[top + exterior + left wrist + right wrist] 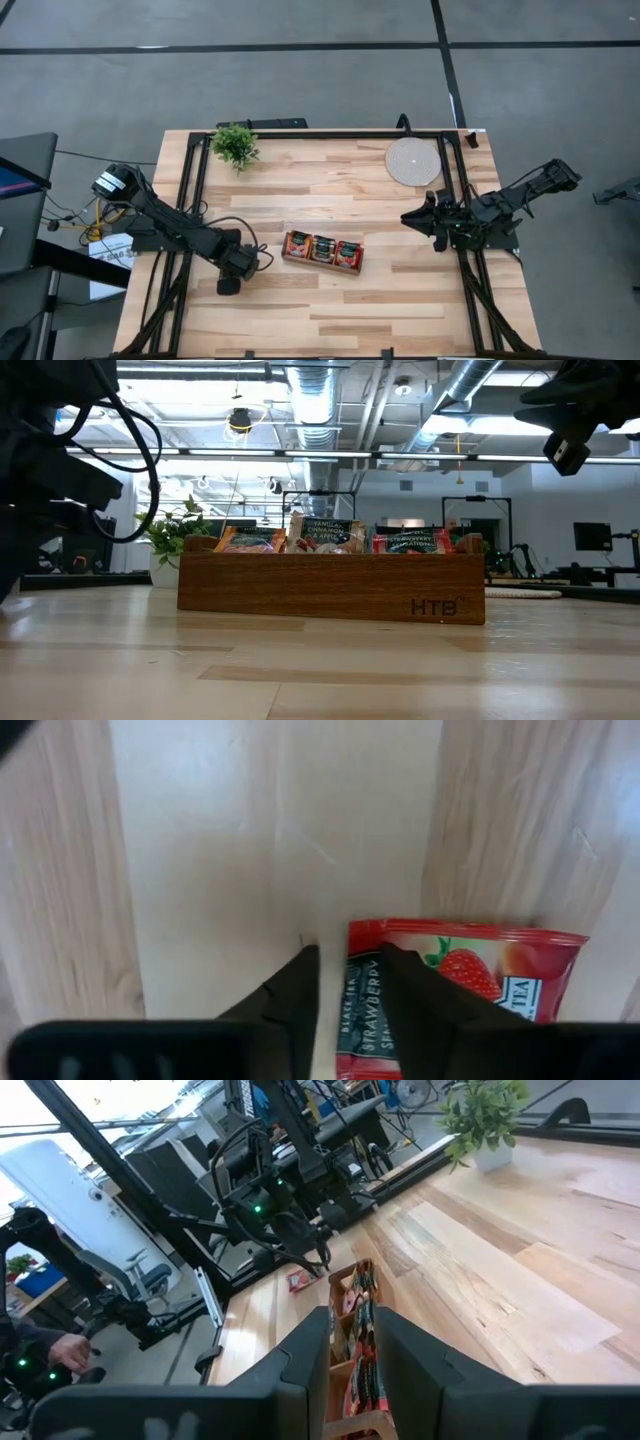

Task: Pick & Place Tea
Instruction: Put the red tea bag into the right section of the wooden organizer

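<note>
I've got the left gripper down at the table, lower left of the high view, just left of the wooden tray. Left wrist view shows a red strawberry sachet lying flat on the wood, its near edge running between my fingers; one finger sits over the print, the other on bare table. Fingers stand a narrow gap apart, straddling that edge, not visibly clamped; whether it's actually pinched I can't tell from this angle. Bulk of the sachet lies off to the right side of that frame, so the grip line is its left edge, not its centre. The rest of the tea is stacked upright in the tray's three compartments, mid-frame in the low view. Right gripper waits raised at the right of the table, fingers slightly apart and empty, well apart from the tray. Left arm is clearly the nearer one.
</note>
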You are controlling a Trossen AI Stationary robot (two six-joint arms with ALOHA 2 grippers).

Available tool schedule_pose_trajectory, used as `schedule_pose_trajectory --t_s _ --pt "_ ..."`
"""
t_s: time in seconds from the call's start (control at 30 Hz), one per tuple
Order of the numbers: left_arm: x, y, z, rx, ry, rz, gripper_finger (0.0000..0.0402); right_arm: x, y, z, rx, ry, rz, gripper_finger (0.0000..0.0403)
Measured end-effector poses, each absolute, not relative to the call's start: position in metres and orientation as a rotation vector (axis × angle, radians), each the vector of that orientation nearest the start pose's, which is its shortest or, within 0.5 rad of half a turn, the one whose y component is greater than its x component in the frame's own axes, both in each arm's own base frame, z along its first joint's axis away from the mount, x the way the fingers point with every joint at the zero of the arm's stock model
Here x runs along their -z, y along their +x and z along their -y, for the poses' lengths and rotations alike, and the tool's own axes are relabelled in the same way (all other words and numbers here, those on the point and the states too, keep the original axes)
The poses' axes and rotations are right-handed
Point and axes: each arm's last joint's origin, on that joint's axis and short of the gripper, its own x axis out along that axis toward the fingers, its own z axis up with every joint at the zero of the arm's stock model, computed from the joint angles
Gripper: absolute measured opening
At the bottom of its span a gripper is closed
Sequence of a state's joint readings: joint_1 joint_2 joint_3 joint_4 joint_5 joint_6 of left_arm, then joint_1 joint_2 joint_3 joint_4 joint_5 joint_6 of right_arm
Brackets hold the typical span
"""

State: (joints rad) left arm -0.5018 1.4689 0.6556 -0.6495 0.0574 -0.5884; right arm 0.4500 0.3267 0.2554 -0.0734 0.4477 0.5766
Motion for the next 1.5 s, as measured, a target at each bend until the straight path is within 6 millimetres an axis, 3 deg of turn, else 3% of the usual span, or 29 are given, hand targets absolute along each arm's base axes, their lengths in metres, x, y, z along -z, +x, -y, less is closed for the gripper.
schedule_pose_trajectory --t_s 0.3,0.57,0.73,0.9,1.2,1.33,1.5 --pt "-0.134 0.189 0.105 -0.033 -0.167 -1.496 0.0012 -0.217 0.106 -0.037 0.034 0.513 -0.127 0.0075" --pt "-0.154 0.202 0.111 -0.072 -0.156 -1.463 0.0 -0.217 0.106 -0.037 0.035 0.513 -0.126 0.0075" --pt "-0.188 0.215 0.117 -0.099 -0.125 -1.436 0.0 -0.22 0.106 -0.037 0.029 0.525 -0.104 0.0075" --pt "-0.239 0.231 0.125 -0.072 -0.114 -1.366 0.0 -0.224 0.106 -0.037 0.018 0.543 -0.065 0.0075" --pt "-0.326 0.261 0.128 -0.063 -0.083 -1.026 0.0 -0.225 0.107 -0.037 0.021 0.486 -0.056 0.0075" --pt "-0.342 0.289 0.121 -0.063 -0.016 -0.918 0.0 -0.23 0.108 -0.034 0.077 0.453 0.008 0.0075" --pt "-0.337 0.339 0.11 -0.038 0.076 -0.867 0.0 -0.233 0.12 -0.035 0.138 0.403 0.049 0.0075"
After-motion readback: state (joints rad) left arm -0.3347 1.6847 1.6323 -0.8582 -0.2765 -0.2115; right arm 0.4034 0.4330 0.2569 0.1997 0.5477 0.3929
